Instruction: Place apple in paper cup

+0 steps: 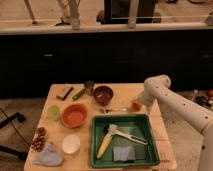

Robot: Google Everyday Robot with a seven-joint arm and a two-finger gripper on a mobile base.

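The apple [134, 106] is a small orange-red fruit on the wooden table [155, 120], right of the dark red bowl and just behind the green tray. My gripper [138, 103] hangs from the white arm [159, 86] at the table's right side and is right at the apple, touching or nearly touching it. The paper cup [71, 144] is white and stands near the table's front left, far from the gripper.
A green tray [150, 150] holds a banana [105, 145], a brush [122, 134] and a blue sponge [123, 154]. An orange bowl [74, 115], a dark red bowl [103, 93], a pale green cup [54, 112], small dark red fruits [38, 139], a blue cloth [49, 156] and a spoon [114, 110] lie around.
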